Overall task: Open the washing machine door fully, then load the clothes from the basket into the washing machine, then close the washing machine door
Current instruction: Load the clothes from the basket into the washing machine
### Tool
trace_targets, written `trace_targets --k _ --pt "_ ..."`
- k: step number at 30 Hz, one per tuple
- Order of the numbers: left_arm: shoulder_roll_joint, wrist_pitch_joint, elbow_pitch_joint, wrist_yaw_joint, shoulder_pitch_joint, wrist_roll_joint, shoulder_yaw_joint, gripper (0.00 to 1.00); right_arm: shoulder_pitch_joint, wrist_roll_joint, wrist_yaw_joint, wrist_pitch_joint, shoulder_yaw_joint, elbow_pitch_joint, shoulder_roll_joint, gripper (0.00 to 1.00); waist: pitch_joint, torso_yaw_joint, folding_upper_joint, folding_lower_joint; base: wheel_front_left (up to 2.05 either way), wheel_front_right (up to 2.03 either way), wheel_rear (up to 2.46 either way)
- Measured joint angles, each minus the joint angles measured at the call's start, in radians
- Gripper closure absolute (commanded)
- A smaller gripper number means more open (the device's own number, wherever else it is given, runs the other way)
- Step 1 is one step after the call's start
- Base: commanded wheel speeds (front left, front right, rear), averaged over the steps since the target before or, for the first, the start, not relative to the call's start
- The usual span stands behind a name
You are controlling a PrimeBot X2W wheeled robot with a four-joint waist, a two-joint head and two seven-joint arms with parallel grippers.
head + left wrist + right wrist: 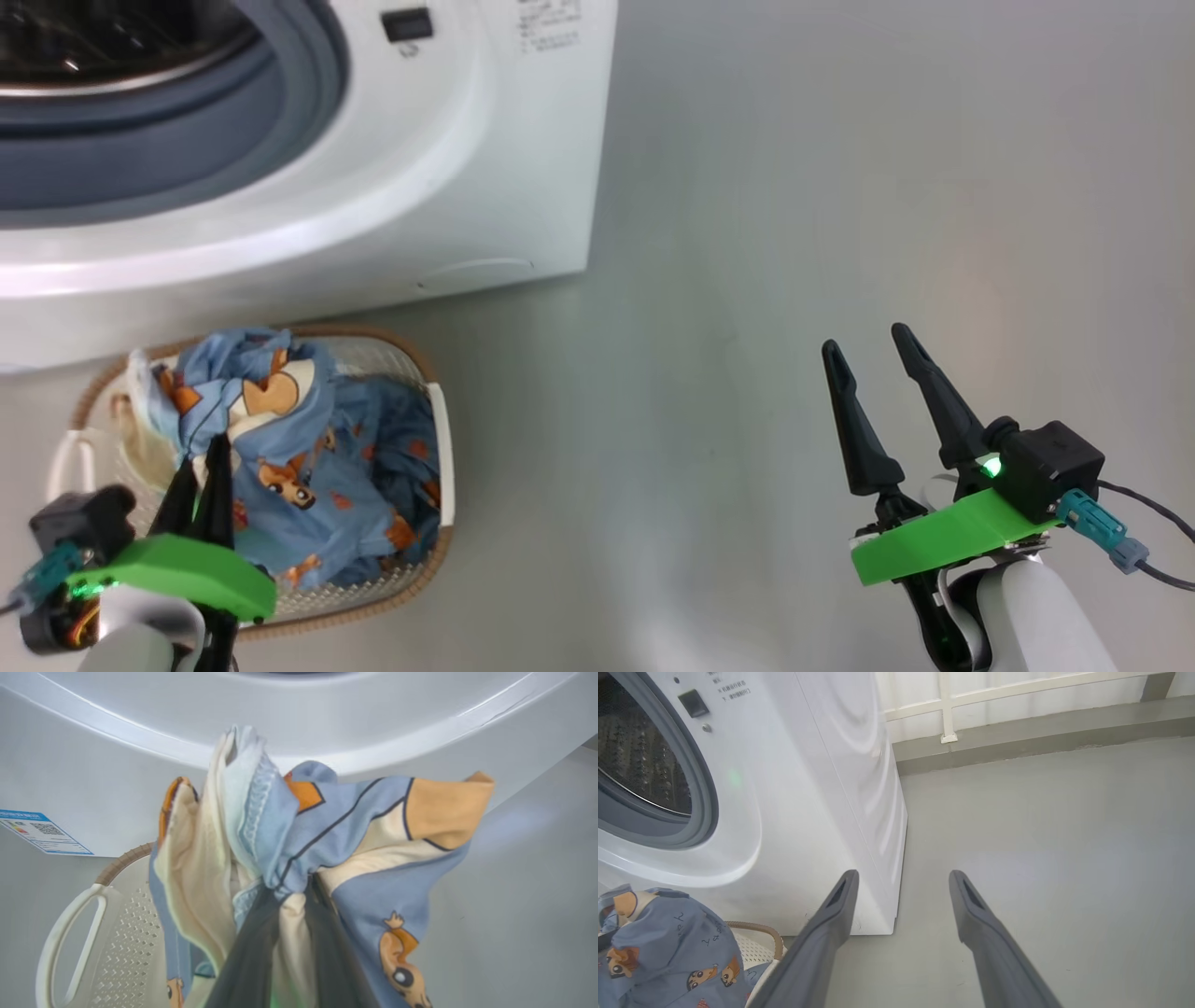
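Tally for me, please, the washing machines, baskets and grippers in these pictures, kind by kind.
washing machine: 1
basket: 1
grippers: 2, the left gripper and the right gripper
Total: 4

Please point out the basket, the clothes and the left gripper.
the basket (442,448), head view, on its white side handle.
the clothes (289,439), head view, on blue printed fabric.
the left gripper (203,455), head view, midway between its fingertips.

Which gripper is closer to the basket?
Left. The left gripper is over the basket, pinching the clothes; the right gripper hangs open over floor, well aside.
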Motion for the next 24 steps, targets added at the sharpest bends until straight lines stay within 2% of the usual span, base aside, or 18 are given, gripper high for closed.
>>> trace_targets --k 6,24 --pt "-0.053 0.0 -0.114 -0.004 0.085 0.082 0.118 1.0 0.005 0.0 0.0 0.0 -0.001 0.019 0.0 0.0 -0.079 0.021 0.0 0.0 0.0 0.0 0.0" --pt "-0.152 0.0 -0.413 -0.02 0.287 0.24 0.286 1.0 0.088 -0.002 0.0 0.0 -0.012 0.05 -0.001 0.0 -0.28 0.055 0.0 0.0 0.0 0.0 0.0"
